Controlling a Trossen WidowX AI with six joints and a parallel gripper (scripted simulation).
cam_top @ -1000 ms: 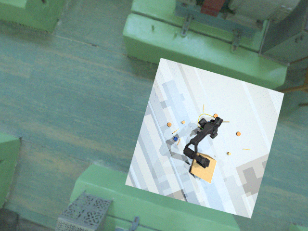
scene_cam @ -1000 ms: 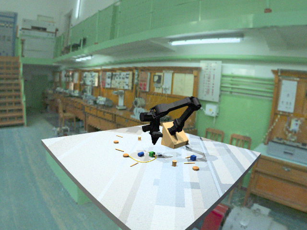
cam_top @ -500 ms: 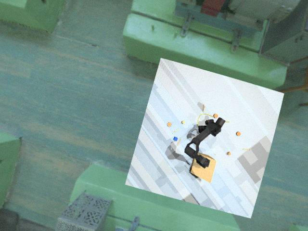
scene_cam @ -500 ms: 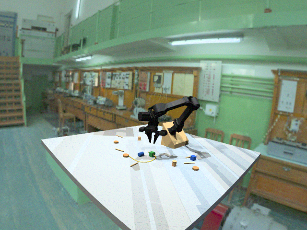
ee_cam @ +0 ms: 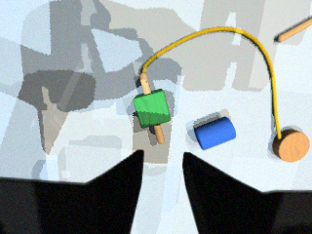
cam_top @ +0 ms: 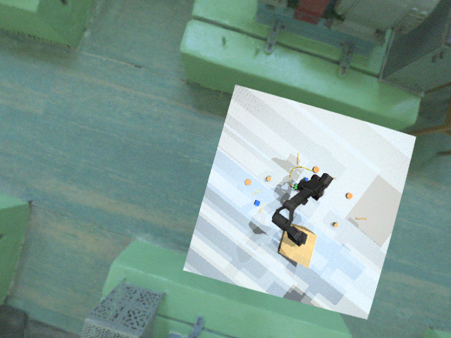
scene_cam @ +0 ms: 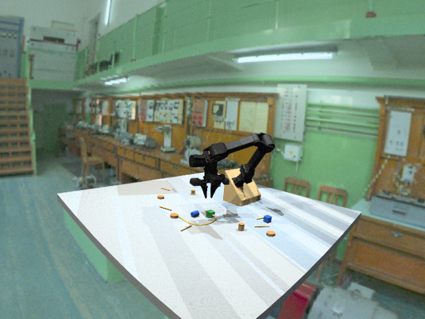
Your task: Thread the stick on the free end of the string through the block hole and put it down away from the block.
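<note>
The stick (ee_cam: 160, 136) (scene_cam: 214, 215) lies low at the table with its middle hidden by a small green block (cam_top: 295, 186) (scene_cam: 210, 213) (ee_cam: 152, 107). Its ends show on opposite sides of that block in the wrist view. The yellow string (cam_top: 290, 176) (scene_cam: 198, 224) (ee_cam: 225, 29) runs from the stick's upper end in the wrist view, in a wide curve, to the round wooden button (cam_top: 316, 169) (scene_cam: 174, 215) (ee_cam: 291, 146). My gripper (scene_cam: 208, 197) (ee_cam: 163, 157) is partly open and empty, above the table. In the wrist view the stick's bare tip lies just beyond the fingertips. The top view hides my fingertips.
A blue cylinder (cam_top: 306, 179) (scene_cam: 194, 213) (ee_cam: 214, 133) lies near the green block. A loose stick (cam_top: 297, 158) (scene_cam: 186, 228) (ee_cam: 294, 30) lies outside the string's curve. A blue cube (cam_top: 256, 203) (scene_cam: 267, 218) stands farther off. A large tan wooden wedge (cam_top: 298, 254) (scene_cam: 252, 197) is at my arm's base.
</note>
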